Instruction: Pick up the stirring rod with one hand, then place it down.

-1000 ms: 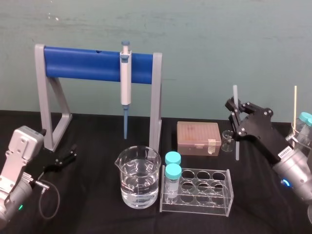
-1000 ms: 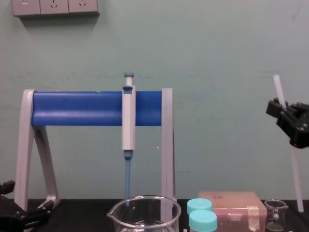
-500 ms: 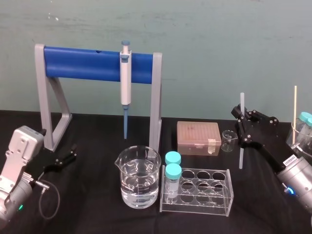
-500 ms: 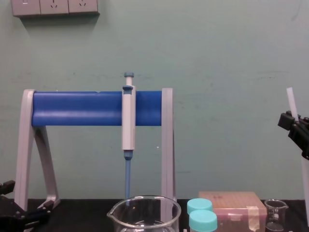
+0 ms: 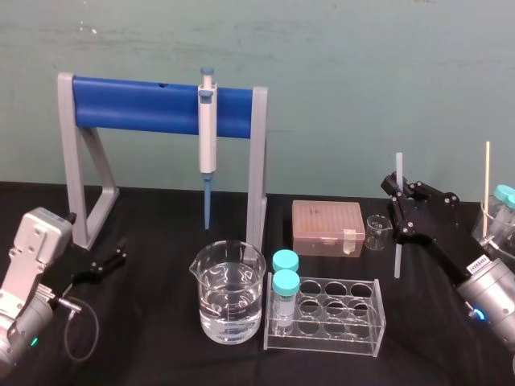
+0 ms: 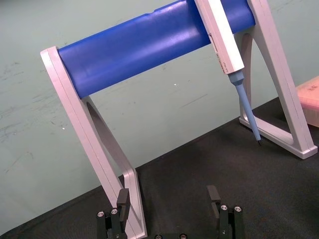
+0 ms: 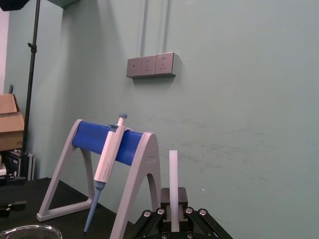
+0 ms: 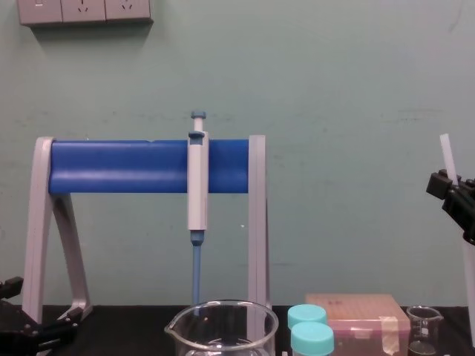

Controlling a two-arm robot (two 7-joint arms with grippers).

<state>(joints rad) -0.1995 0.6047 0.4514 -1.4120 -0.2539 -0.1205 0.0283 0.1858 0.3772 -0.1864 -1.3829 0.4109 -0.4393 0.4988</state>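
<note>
I have the stirring rod (image 5: 397,173) clamped in the right gripper (image 5: 400,215), whose jaws are clenched on it a little above its middle. The rod stands upright at the right of the bench (image 5: 161,338), just beside the small glass beaker (image 5: 375,232) on its right side and near the pink box (image 5: 327,227). From the head view its lower end sits low against the black cloth, but I cannot tell whether it touches.

A second ago the rod was higher, further left and leaning slightly. Since then the right gripper has come down and shifted right, and the rod is now straight. Over the last half second almost nothing has changed.

In the chest view the right gripper (image 8: 453,196) is at the right edge, with the rod's top (image 8: 445,152) poking above it. The right wrist view shows the rod (image 7: 173,169) rising straight out of the gripper (image 7: 173,199).

The left gripper (image 5: 113,259) is parked at the bench's left beside the foot of the pipette stand (image 5: 88,201), unmoved. Its jaws are spread apart with nothing between them (image 6: 168,196).
</note>
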